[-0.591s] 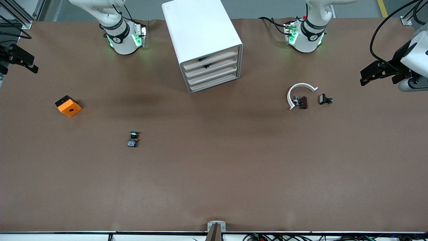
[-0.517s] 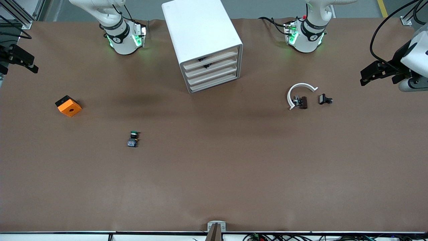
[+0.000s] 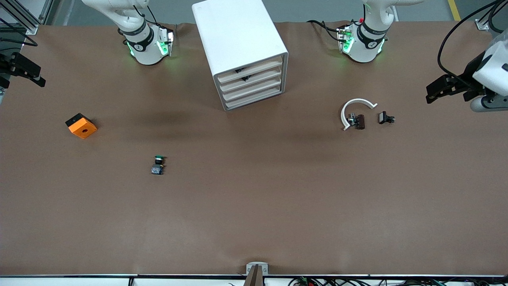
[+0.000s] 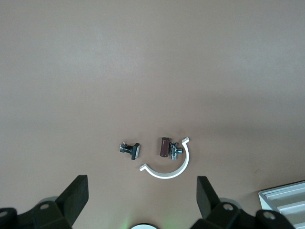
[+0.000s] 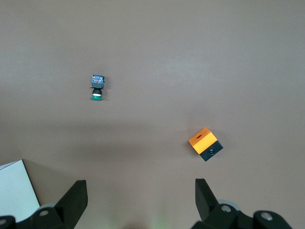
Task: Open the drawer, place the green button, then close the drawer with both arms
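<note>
An orange cube (image 3: 81, 126) with a round hole in its front face and a black back sits on the brown tabletop (image 3: 254, 206) toward the right arm's end. Toward the left arm's end lies a white arc-shaped clip (image 3: 354, 109), and a small dark brown and metal piece (image 3: 357, 120) sits inside its curve, touching or nearly touching it. Just beside that pair, apart from it, lies a small black clip (image 3: 385, 118). At the tabletop's edge nearest the front camera stands a small grey bracket (image 3: 256, 269).
</note>
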You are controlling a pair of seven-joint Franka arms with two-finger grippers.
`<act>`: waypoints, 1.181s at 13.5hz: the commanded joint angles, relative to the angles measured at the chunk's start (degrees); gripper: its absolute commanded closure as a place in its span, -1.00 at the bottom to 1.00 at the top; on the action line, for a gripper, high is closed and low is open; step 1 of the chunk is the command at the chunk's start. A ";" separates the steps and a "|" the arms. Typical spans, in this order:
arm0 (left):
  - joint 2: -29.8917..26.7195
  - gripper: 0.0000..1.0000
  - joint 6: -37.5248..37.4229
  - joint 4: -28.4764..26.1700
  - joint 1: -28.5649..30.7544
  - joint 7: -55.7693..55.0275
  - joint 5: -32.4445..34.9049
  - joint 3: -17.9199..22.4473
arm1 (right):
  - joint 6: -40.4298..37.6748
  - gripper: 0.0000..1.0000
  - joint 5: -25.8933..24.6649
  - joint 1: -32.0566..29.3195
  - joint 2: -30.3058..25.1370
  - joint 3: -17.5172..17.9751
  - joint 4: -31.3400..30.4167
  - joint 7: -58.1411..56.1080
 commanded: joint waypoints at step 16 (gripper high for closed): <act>18.31 -1.00 12.78 1.23 -9.91 -11.71 -3.01 0.04 | 0.18 -1.00 -0.67 -0.47 -0.97 0.17 -0.46 0.08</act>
